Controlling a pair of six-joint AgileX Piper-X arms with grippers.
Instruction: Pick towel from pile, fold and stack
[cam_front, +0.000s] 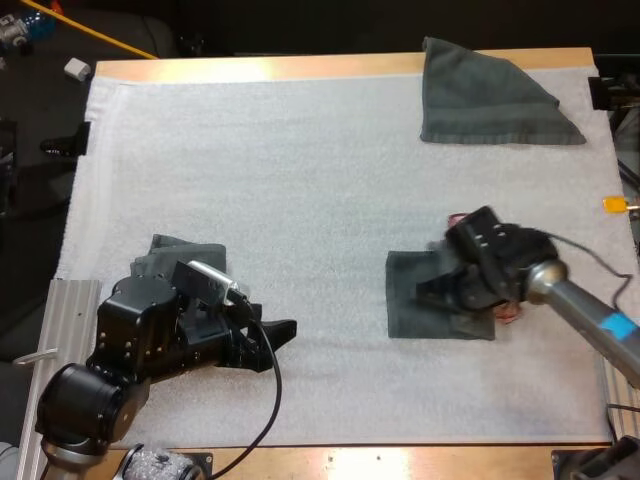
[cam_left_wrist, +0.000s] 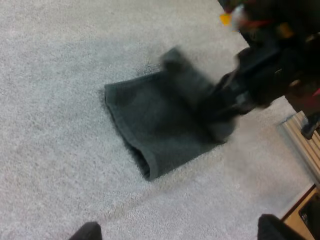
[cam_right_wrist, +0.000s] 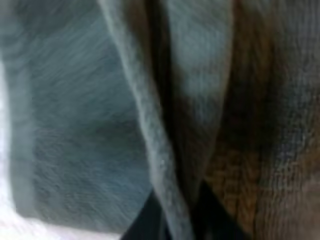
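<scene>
Being soft, light and floppy, the folded towel (cam_front: 408, 312) is likely best held by a thick edge. It is dark grey-green, laid lower right of the frame on the white mat (cam_front: 300, 180). One fold is pinched by the right gripper (cam_front: 436, 292). The left gripper (cam_front: 276, 344) is spread wide, empty.

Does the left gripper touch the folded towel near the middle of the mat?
No, the left gripper is apart from the folded towel, with bare white mat between them.
</scene>
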